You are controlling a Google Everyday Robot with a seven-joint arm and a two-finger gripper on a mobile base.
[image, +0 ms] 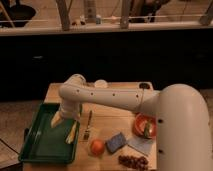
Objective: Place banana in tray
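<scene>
Your gripper [59, 119] sits low over the tray [37, 150], near its upper right part, w/ the arm [107, 98] reaching in from the right. It's not holding anything; the pincer stands open. The banana [71, 133] lies just below it, along the tray's right rim, looks like inside or on the edge, can't say which for sure. That's your main risk: if it's resting on the rim, a nudge as you pull away could tip it out onto the table, toward the fork [88, 126] right beside the tray. Also watch the forearm sweep: fork, orange [97, 146] and sponge [116, 142] sit close under the path, so a low retreat could scatter them. Go straight up first, then back. The bowl [145, 126] is further right, less at risk.
</scene>
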